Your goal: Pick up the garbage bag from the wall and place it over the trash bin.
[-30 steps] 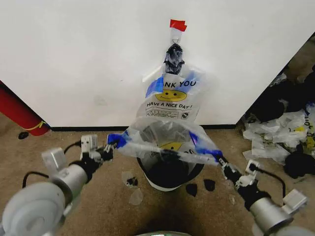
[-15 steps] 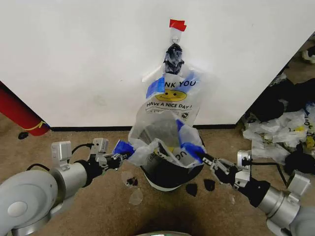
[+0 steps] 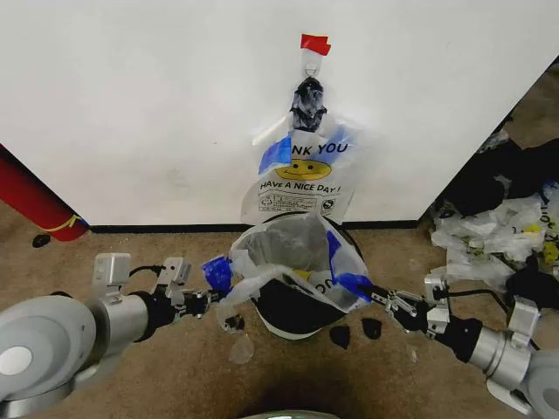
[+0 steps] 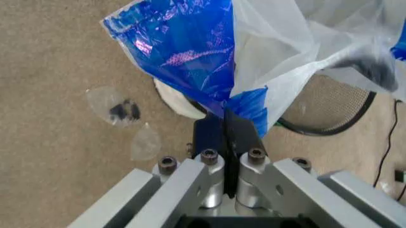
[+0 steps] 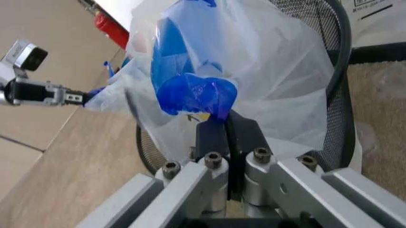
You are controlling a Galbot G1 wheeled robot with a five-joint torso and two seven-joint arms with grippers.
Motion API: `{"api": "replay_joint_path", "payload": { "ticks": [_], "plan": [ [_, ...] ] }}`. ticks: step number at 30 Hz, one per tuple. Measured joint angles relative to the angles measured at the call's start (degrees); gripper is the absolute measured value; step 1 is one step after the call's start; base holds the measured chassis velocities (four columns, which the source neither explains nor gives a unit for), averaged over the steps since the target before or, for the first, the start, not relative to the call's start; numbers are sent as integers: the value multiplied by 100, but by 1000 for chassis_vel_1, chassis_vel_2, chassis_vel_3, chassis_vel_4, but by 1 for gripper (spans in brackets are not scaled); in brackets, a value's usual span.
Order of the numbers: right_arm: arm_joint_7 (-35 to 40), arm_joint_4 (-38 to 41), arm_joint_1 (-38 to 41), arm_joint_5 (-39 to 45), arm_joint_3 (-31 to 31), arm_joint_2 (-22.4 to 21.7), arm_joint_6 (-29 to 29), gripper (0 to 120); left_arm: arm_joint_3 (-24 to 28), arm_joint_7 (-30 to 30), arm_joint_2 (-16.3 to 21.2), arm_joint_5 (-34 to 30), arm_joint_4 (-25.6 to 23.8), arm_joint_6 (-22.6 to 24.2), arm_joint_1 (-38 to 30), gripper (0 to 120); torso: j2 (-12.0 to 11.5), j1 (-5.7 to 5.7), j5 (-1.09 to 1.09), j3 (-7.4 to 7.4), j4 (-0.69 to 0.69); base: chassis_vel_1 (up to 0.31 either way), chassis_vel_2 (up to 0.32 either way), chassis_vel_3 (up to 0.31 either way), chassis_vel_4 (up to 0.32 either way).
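Your left gripper [image 3: 206, 297] and right gripper [image 3: 374, 295] pinch the bag [image 3: 288, 253] by its blue tape patches over the bin [image 3: 301, 319]; it looks light, limp, tearable.

Grey arms, black fingers [image 4: 223, 130]

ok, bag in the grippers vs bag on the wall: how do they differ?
The held garbage bag is spread open and crumpled over the trash bin; the hanging bag is flat against the wall. The held one is pinched by the left gripper and right gripper; the hanging one dangles from its knotted top. Both carry blue patches.
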Motion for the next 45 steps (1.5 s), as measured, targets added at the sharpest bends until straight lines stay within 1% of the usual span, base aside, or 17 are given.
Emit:
{"api": "replay_joint_path", "payload": {
  "ticks": [3, 5, 7, 8, 11, 12, 14, 15, 16, 20, 25, 32, 35, 39, 45],
  "plan": [
    [-252, -49, -462, 112, 417, -161, 4, 0, -187, -186, 208, -460, 0, 26, 22, 0, 0, 0, 0, 0, 0, 0, 0, 0, 0],
    [-383, -91, -696, 147, 600, -264, 4, 0, -172, -223, 276, -524, 0, 28, 18, 0, 0, 0, -1, 0, 0, 0, 0, 0, 0],
    [-513, -106, -883, 300, 773, -440, -15, 0, -144, -231, 384, -579, 0, 29, -10, 0, 0, 0, -1, -1, -3, 0, 0, 0, 0],
    [-513, -106, -883, 300, 773, -440, -15, 0, -144, -231, 384, -579, 0, 29, -10, 0, 0, 0, -1, -1, -3, 0, 0, 0, 0],
    [-687, -153, -847, 589, 835, -869, -74, 0, -155, -232, 538, -726, 0, 28, -45, 0, 0, 0, 0, 0, 1, 0, 0, 0, 0],
    [-757, -187, -777, 698, 822, -1082, -107, 0, -156, -233, 591, -798, 1, 27, -44, 0, 0, 0, 0, 0, 1, 0, 0, 0, 0],
    [-793, -251, -649, 773, 722, -1341, -120, 0, -147, -231, 651, -882, 1, 25, -38, 0, 0, 0, -1, 0, 2, 0, 0, 0, 0],
    [-812, -283, -605, 795, 671, -1435, -128, 0, -147, -232, 678, -935, 0, 24, -38, 0, 0, 0, -1, 0, 2, 0, 0, 0, 0],
    [-812, -283, -605, 795, 671, -1435, -128, 0, -147, -232, 678, -935, 0, 24, -38, 0, 0, 0, -1, 0, 2, 0, 0, 0, 0],
    [-969, -476, -557, 692, 413, -1732, -145, 0, -152, -220, 923, -1118, 1, 17, -26, 0, 0, 0, 0, 0, 1, 0, 0, 0, 0],
    [-1056, -618, -596, 538, 264, -1867, -142, 0, 6, -280, 1073, -1173, 1, 13, 53, 0, 0, 0, -1, 0, 0, 0, 0, 0, 0],
    [-1244, -878, -710, 399, 296, -1989, -138, 0, 116, -359, 1236, -1184, 1, 8, 158, 0, 0, 0, 0, 0, 1, 0, 0, 0, 0],
    [-1315, -947, -858, 151, 287, -2040, -111, 0, 160, -400, 1296, -1227, 1, 5, 198, 0, 0, 0, 0, 0, 0, 0, 0, 0, 0],
    [-1283, -953, -875, 71, 215, -2067, -79, 0, 242, -420, 1247, -1225, 0, 4, 275, 0, 0, 0, 0, 0, 0, 0, 0, 0, 0],
    [-869, -892, -686, 107, 22, -2097, 62, 0, 428, -410, 883, -845, 1, 4, 371, 0, 0, 0, -1, 0, 1, 0, 0, 0, 0]
  ]
}}
